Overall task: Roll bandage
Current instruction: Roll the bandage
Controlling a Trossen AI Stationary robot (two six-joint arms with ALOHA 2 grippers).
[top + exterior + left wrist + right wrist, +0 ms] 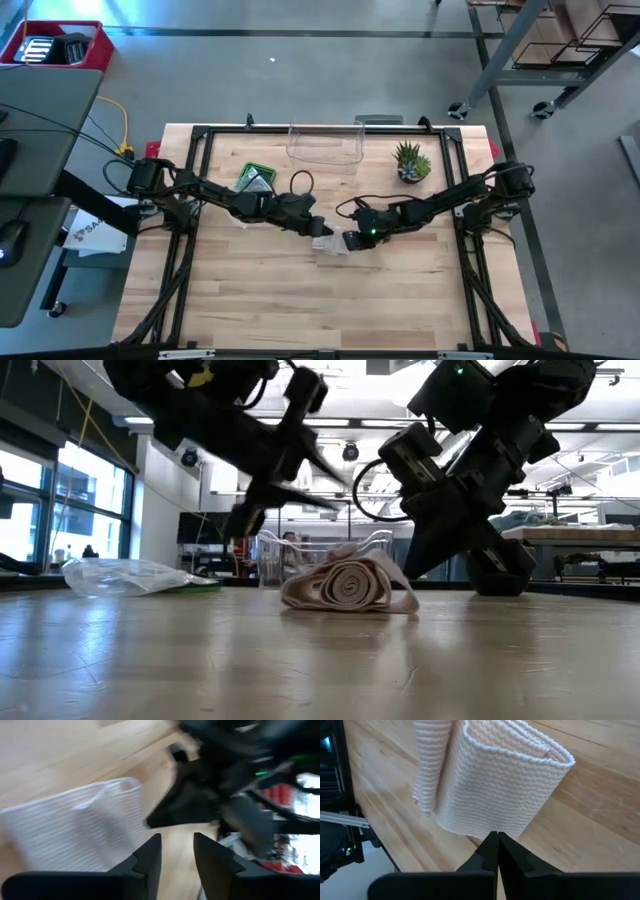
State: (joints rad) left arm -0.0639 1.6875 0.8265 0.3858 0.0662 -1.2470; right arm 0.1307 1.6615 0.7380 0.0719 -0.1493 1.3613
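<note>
The bandage (348,586) is lying on the table (300,310) near its middle, between the two grippers, and it is looking mostly rolled: the low view is showing a spiral of several turns at its end, flattened rather than round, with an outer flap hanging loose on the right side. Judging from that, the winding is largely done and what is remaining is tucking or tightening the last loose layer. The left gripper (176,851) is hovering just left of the roll with its fingers parted a narrow way and nothing between them. The right gripper (495,845) is sitting just right of the roll, fingers pressed together, tips close to the fabric but gripping nothing. Farther back, left of centre, a clear plastic wrapper (256,180) is lying on the wood. Farther still, a clear bin (325,146) is standing at the far edge, with a small potted plant (411,162) to its right. Count: one bandage, two grippers, one wrapper, one bin, one plant.
</note>
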